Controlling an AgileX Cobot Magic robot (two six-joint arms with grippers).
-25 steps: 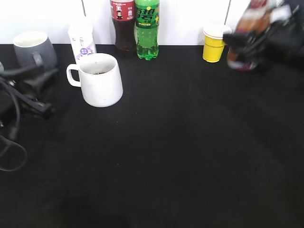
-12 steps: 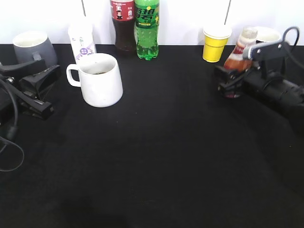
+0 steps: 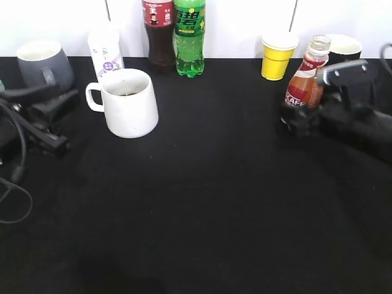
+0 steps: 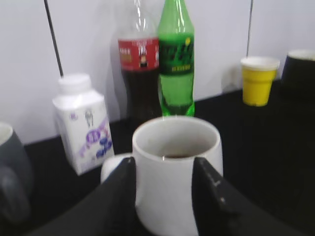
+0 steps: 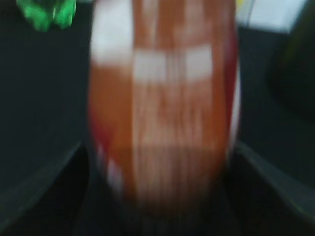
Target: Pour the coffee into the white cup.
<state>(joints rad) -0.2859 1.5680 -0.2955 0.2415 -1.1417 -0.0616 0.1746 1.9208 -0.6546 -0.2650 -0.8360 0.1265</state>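
1. Now the coffee (image 3: 304, 81) stands upright at the far right, between the jaws of the right gripper (image 3: 294, 116); whether they still squeeze it, I cannot tell.
2. The white cup (image 3: 128, 101) sits far off to the left.
3. The left gripper (image 4: 165, 184) is open, jaws to the left of the cup.

We are seeing a matt black cloth-like worktop (image 3: 202, 202), a smooth glossy white ceramic mug (image 3: 130, 104), a shiny brown plastic coffee bottle (image 3: 304, 82), and a yellow paper cup (image 3: 277, 57).
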